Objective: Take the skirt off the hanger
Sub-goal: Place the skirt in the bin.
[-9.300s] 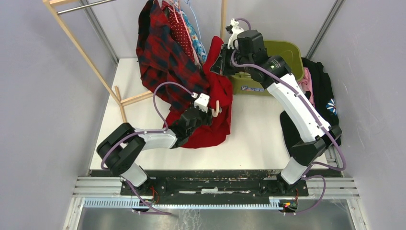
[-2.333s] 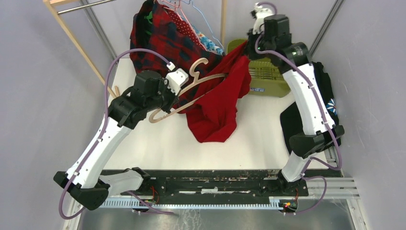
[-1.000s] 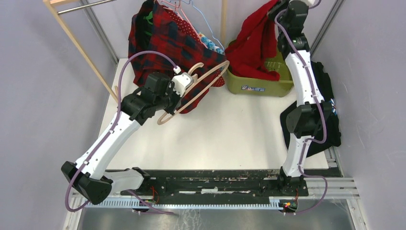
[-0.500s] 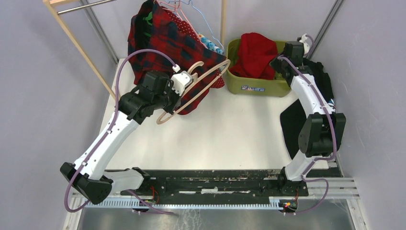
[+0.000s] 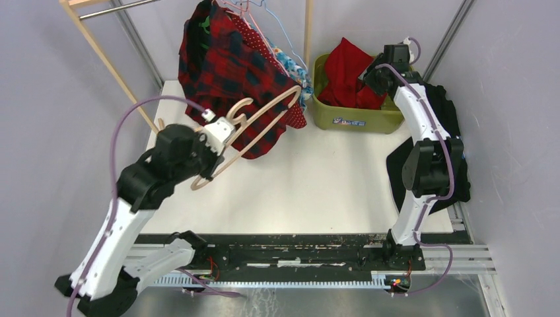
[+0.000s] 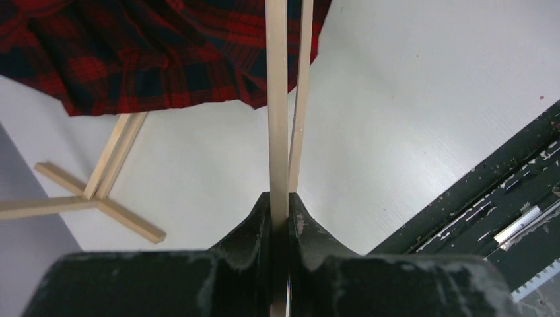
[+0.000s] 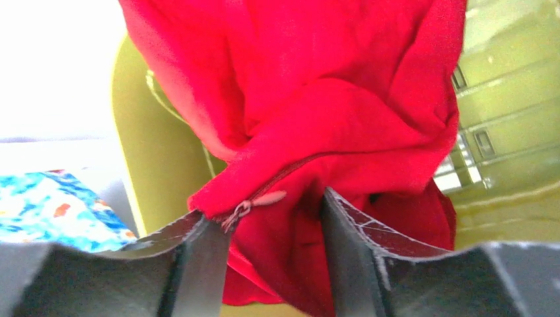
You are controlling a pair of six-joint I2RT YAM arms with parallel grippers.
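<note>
Skirt [image 5: 347, 72], red, lies bunched inside the green bin [image 5: 350, 119], with one fold standing above the bin rim. It hangs on nothing, so the removal is judged done or nearly done.

Well left of the bin, the left gripper [image 5: 216, 146] is clamped on the wooden hanger [image 5: 277, 101] and holds it in the air. The hanger's long axis runs from this gripper up toward the bin's left corner. Its far end lies near a plaid garment [image 5: 224, 66] that hangs left of the bin.

Over the right part of the bin, the right gripper [image 5: 371, 74] sits against the skirt. The skirt lies to its left and just below it, so the right arm is by far the nearer.

The left wrist view shows the fingers shut flat on a bare hanger bar, with no red cloth on it. The right wrist view adds what the top view hides: the jaws stand wide apart, and a fold carrying the zip [image 7: 254, 201] lies loose in the gap, unpinched. The skirt is judged released. Any withdrawal should go straight up from the bin, since the zip could snag a finger.
</note>
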